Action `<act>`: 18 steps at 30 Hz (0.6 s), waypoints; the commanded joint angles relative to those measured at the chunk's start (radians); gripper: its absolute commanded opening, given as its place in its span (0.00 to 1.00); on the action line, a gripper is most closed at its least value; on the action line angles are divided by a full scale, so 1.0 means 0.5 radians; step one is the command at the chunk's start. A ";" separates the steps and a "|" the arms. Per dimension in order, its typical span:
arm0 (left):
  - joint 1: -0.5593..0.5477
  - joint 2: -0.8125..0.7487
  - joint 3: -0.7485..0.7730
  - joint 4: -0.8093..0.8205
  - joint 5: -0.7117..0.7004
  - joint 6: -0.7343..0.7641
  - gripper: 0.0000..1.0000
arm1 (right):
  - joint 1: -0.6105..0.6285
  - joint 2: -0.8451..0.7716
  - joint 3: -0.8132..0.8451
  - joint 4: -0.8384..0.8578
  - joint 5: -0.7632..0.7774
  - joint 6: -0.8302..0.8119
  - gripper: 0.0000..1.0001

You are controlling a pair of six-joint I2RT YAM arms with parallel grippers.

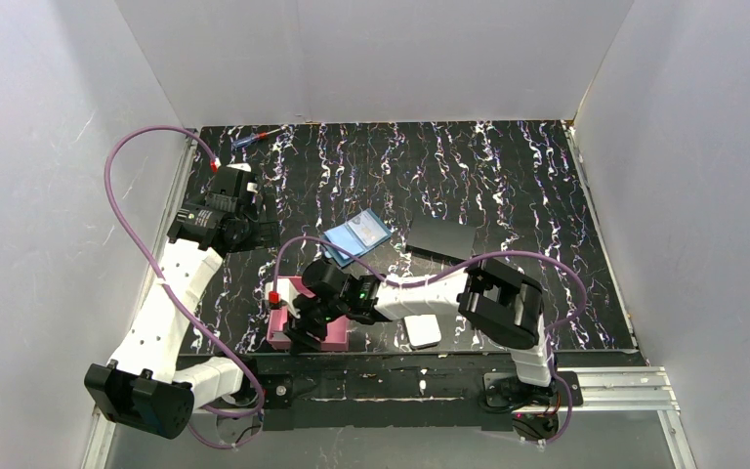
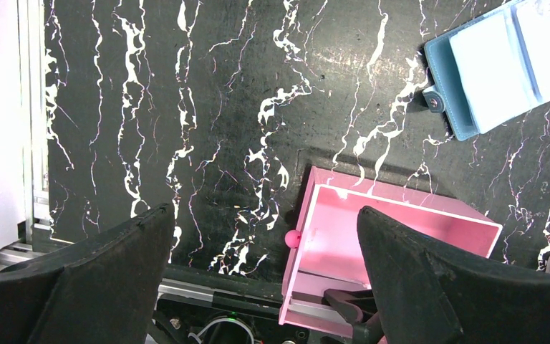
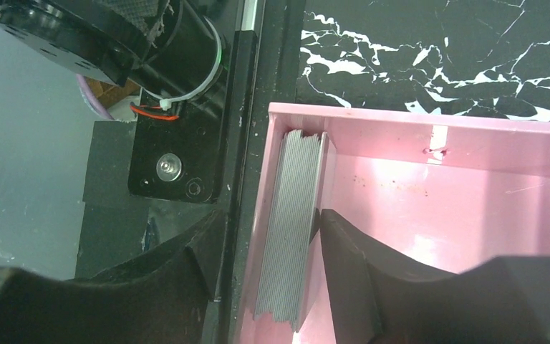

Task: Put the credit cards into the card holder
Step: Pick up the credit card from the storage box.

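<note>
**Slick stack, tray wall in the way**

Black marbled desk (image 1: 508, 166) under white walls, and my right jaws are down in the pink tray (image 3: 430, 118) at the desk's near edge. The credit cards (image 3: 290, 215) stand on edge as one tight pale stack, flat against the tray's side wall and directly between my right jaws. My inner finger (image 3: 358, 265) is inside the tray at the stack's face. My outer finger (image 3: 179, 279) is outside the wall, so wall and cards both lie between them. These jaws stand partly apart, and I cannot tell whether they are pressing.

My left jaws hang wide open and hold nothing, above the desk with the tray below and to one side. The card holder (image 2: 494, 72) lies open on the desk beyond my right jaws, apart from the tray.

I judge the cards to be light, stiff and smooth-faced. They are not fragile, but they are likely to slide over one another and fan out if pinched off-centre. The best hold would be across the flat faces, near the free upper edge and midway along it, with both fingers inside the tray. With the wall between the fingers I would clamp the tray as well. A few cards at a time should suit the holder's pockets better than the whole stack.
</note>
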State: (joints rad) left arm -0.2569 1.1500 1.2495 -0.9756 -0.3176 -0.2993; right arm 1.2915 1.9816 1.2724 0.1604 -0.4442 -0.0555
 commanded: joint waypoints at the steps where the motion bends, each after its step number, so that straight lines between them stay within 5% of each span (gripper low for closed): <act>1: 0.012 -0.042 -0.026 -0.025 -0.040 -0.020 0.98 | 0.013 -0.133 -0.026 0.060 -0.033 -0.009 0.59; 18: 0.011 -0.057 -0.033 -0.025 -0.042 -0.015 0.98 | 0.013 -0.184 -0.059 0.047 -0.038 0.007 0.48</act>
State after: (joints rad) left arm -0.2569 1.1496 1.2404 -0.9745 -0.3176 -0.2993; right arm 1.2915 1.9507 1.2541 0.1604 -0.4412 -0.0555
